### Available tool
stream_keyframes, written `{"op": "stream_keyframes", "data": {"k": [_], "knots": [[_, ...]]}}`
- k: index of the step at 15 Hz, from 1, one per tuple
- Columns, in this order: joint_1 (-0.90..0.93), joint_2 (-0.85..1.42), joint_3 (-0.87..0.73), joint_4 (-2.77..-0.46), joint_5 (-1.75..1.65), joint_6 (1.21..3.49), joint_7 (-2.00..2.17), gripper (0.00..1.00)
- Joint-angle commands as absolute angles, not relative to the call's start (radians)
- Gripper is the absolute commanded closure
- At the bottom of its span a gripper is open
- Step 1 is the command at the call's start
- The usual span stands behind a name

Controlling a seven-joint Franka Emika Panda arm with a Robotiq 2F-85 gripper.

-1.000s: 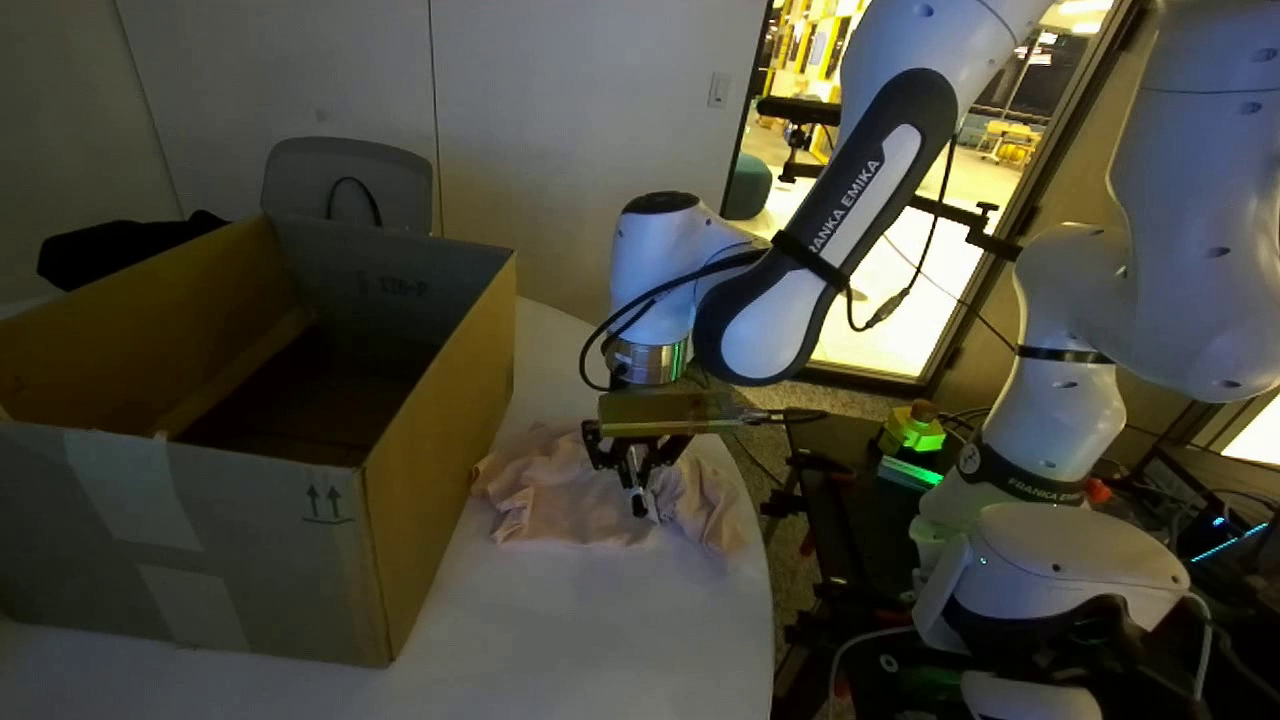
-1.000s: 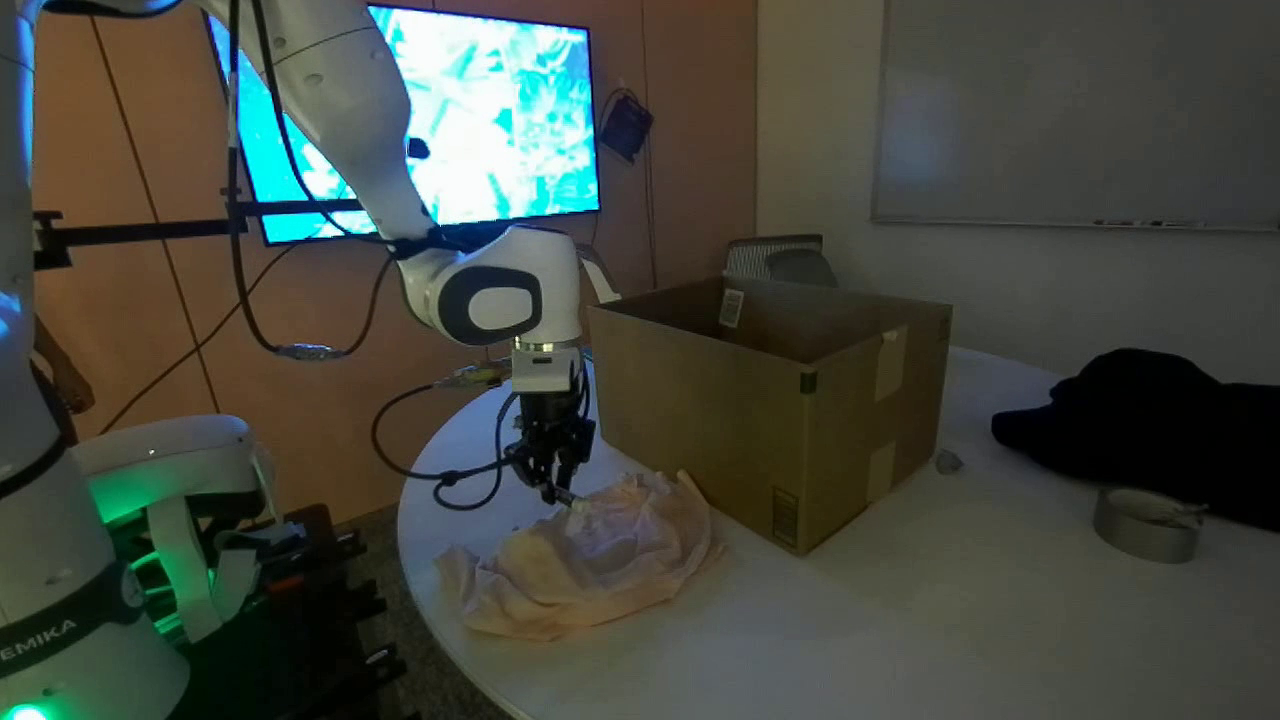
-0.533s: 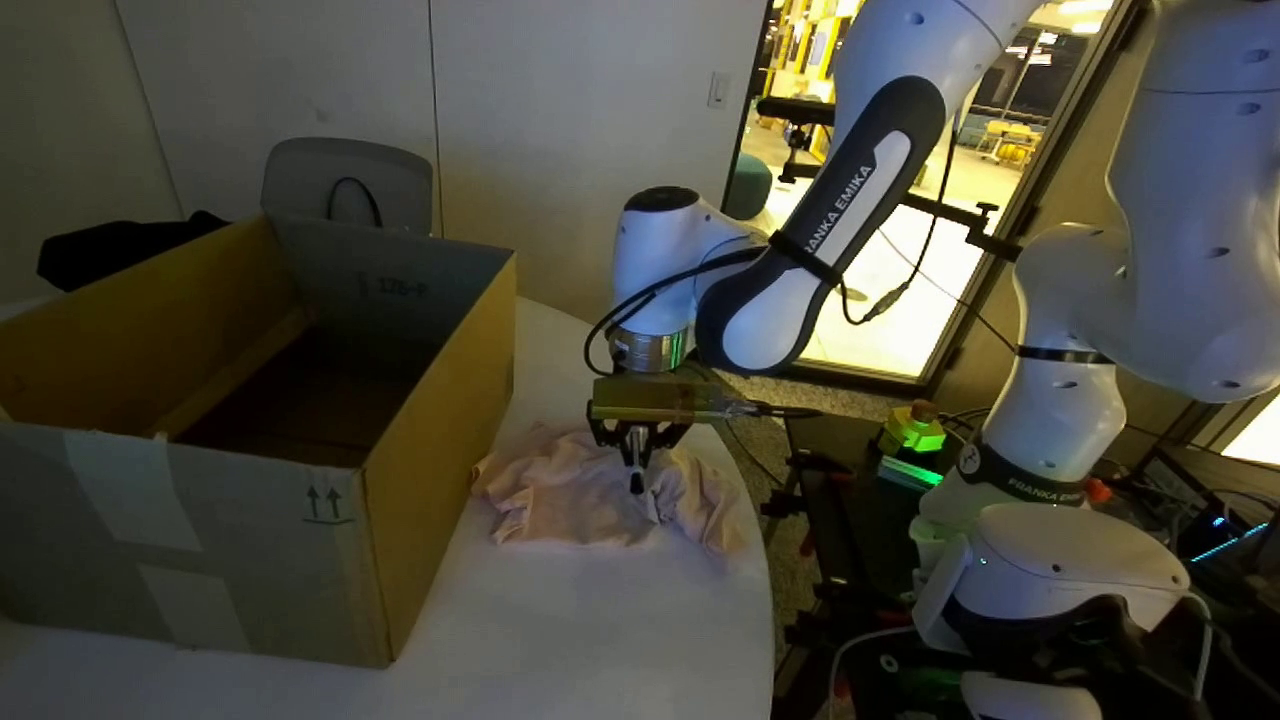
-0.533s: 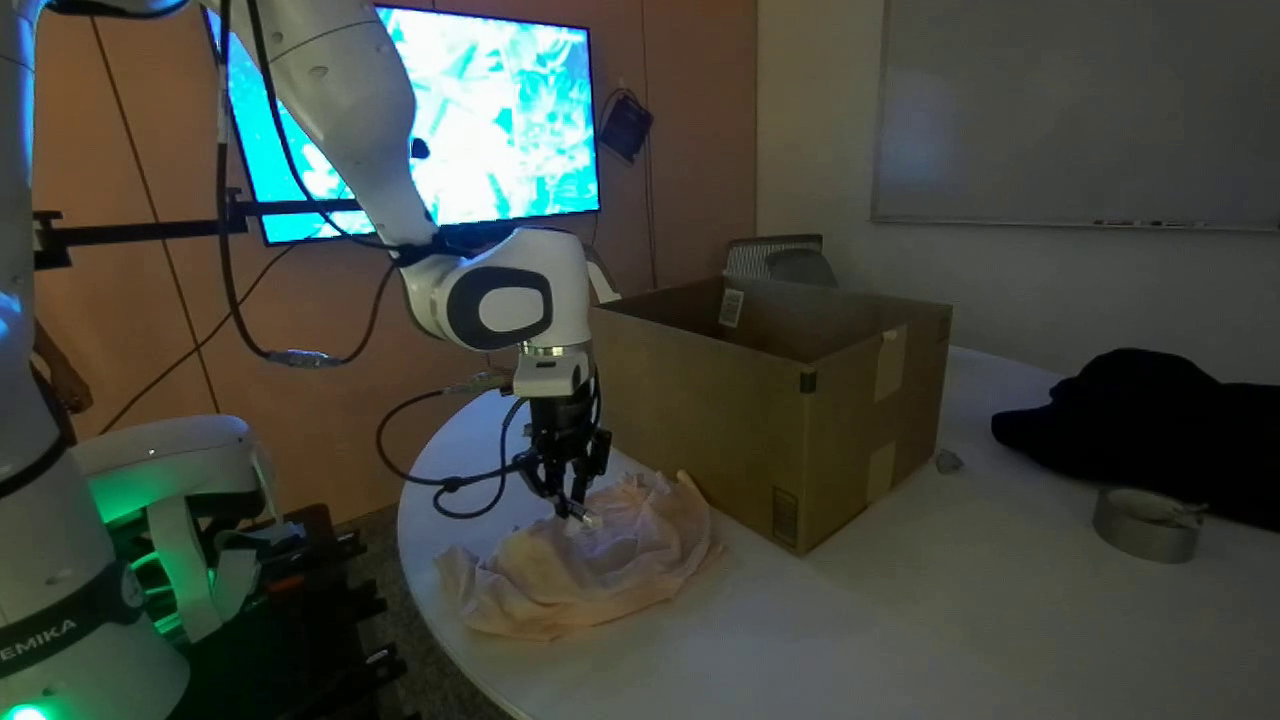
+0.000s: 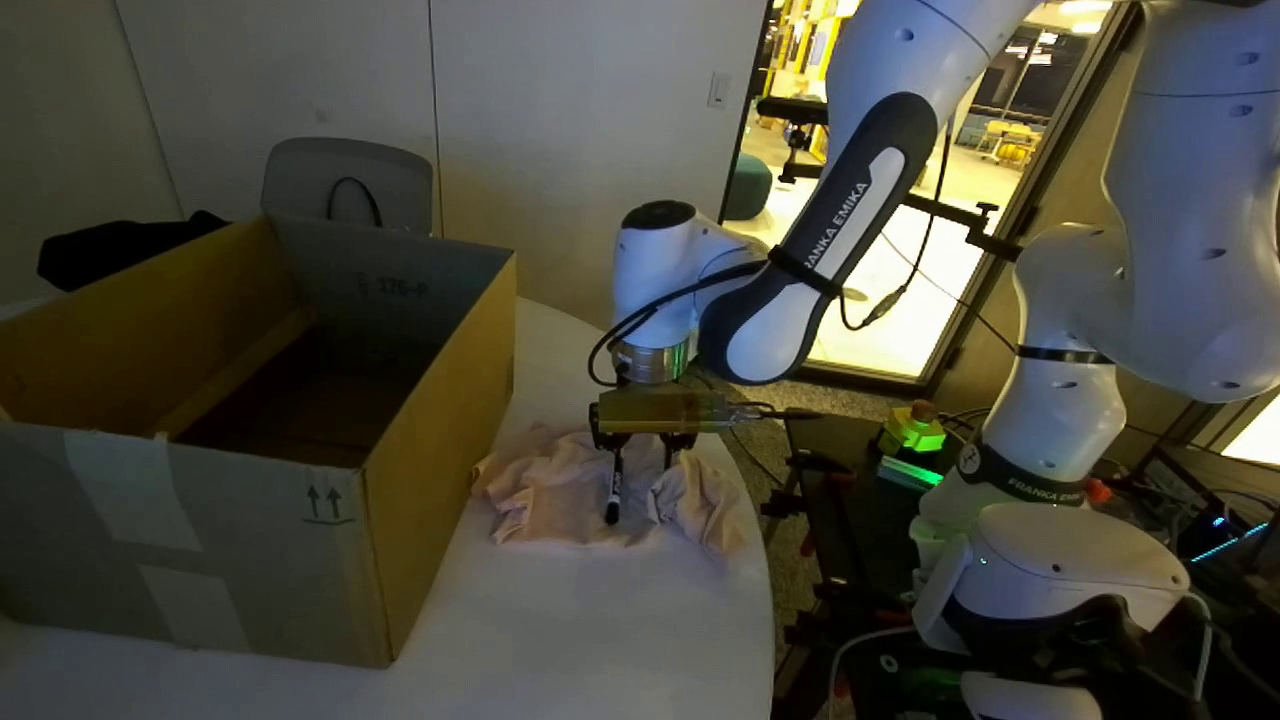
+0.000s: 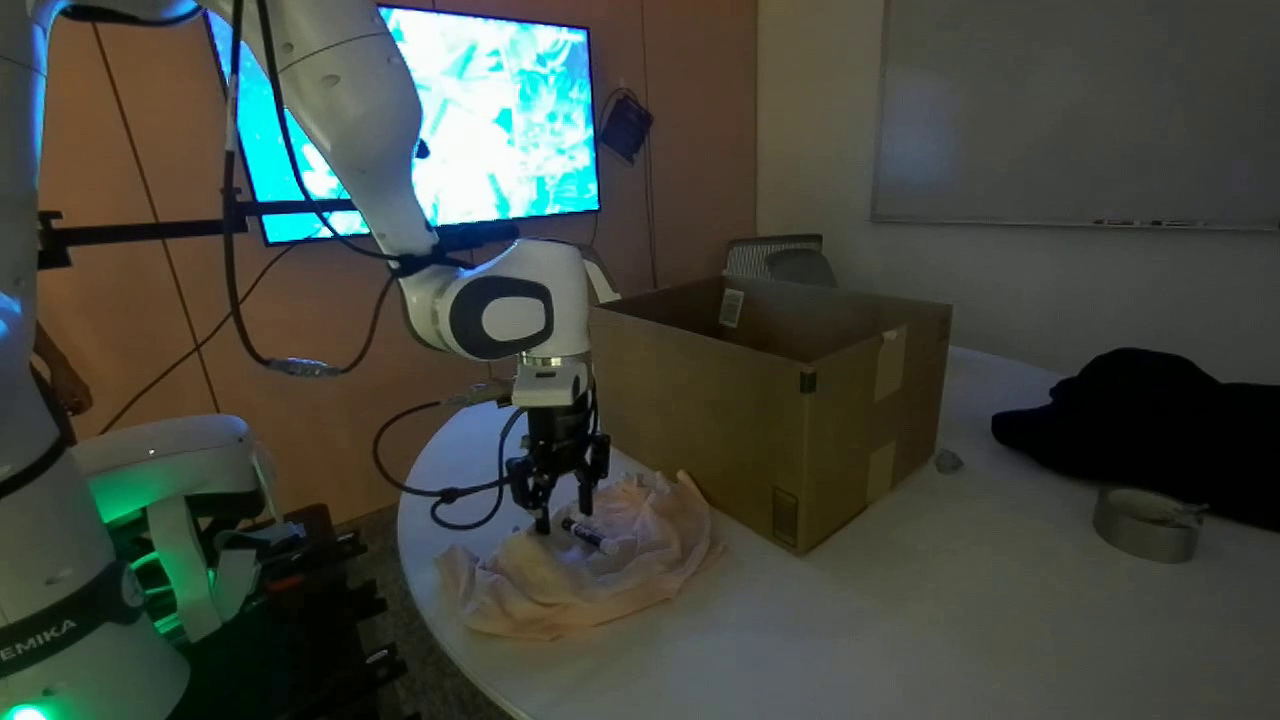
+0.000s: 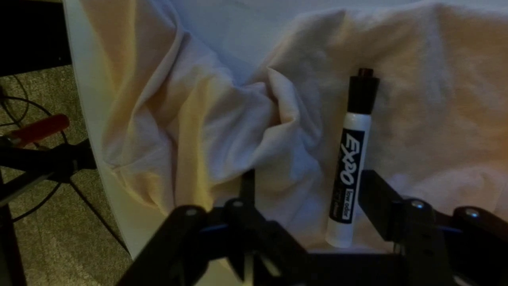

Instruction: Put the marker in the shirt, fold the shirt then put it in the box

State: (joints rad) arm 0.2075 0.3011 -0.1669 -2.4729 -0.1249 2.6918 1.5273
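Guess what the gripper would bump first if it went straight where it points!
Probably the pink shirt below the open gripper; the marker lying on it might get brushed too. Depth is unclear.

White table (image 6: 900, 630) with box (image 6: 700, 410), crumpled shirt (image 6: 575, 595), grey roll (image 6: 1145, 530), small lump (image 6: 948, 461), black bundle (image 6: 1150, 430)

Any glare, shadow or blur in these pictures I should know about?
In an exterior view, the wall screen is nearly blown out and the whiteboard shows a faint glow; in an exterior view, the lit room behind is overbright while the box is shadowed inside; in the wrist view, the gripper looks dark and soft-edged, though EXPO on the marker reads clearly.
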Motion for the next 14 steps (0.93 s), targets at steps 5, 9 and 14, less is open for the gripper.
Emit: {"op": "stream_keyframes", "data": {"k": [5,9,14], "knots": [[0.202,0.152,-0.096,-2.561,-0.163,2.618,1.432,0.0],[0.191,0.026,-0.014,-2.626,-0.135,2.489,1.328,0.0],[0.169,-0.053,0.045,-2.72,-0.11,2.423,1.299,0.0]]}}
